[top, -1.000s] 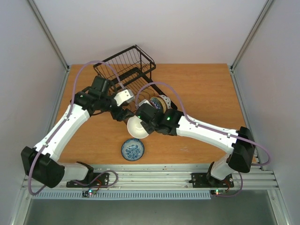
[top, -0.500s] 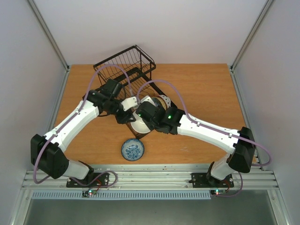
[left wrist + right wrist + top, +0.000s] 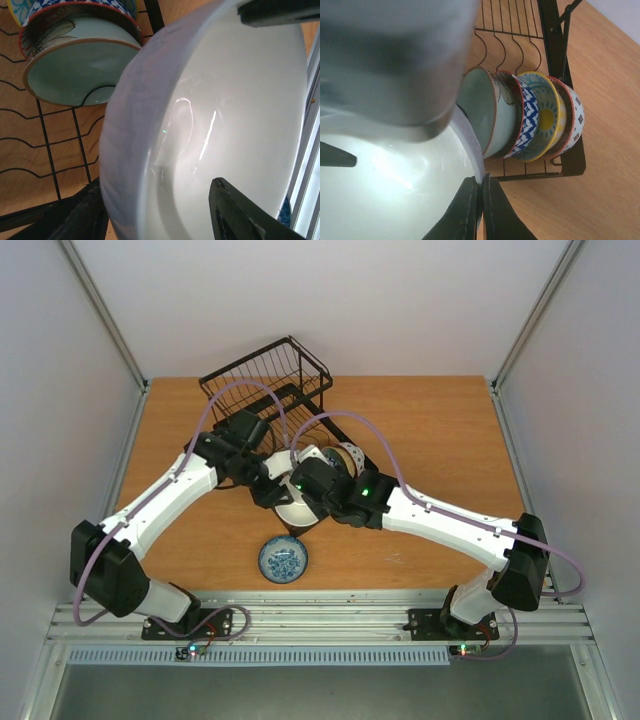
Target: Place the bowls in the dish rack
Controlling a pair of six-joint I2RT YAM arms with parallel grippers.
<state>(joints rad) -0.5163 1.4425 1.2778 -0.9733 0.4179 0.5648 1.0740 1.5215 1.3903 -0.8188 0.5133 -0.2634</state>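
– What has the right gripper [image 3: 480,182] got?

– Its two dark fingers are pinched together on the rim of the pale bowl [image 3: 225,110], which is tipped on its side above the table [image 3: 440,430].

– And the left gripper [image 3: 156,182]?

– It is spread wide astride the same bowl's wall, one finger outside and one inside. The outer finger looks to be against the wall. A strip of glaze shows between the inner finger and the rim, so I can't say it grips.

– What is the bowl like?

– Round, thick-walled and glossy, white with a faint green cast. Its inside shows only glints of light.

– Where is the dish rack [image 3: 268,375]?

– Just beyond the grippers. It is black wire, with a raised basket part at the far end and low wavy slots nearer.

– Anything in it?

– A row of bowls [image 3: 530,120] stands on edge in the slots, packed against one another. There is a mint one with a brown rim, a red-rimmed one with a blue-and-white pattern, a blue-and-white one with a yellow centre, and a red-rimmed patterned one. The held bowl is right beside the mint one. Whether they touch, I can't tell.

– Any others?

– A blue-and-white bowl [image 3: 283,560] sits upright on the wooden table, nearer the arm bases.
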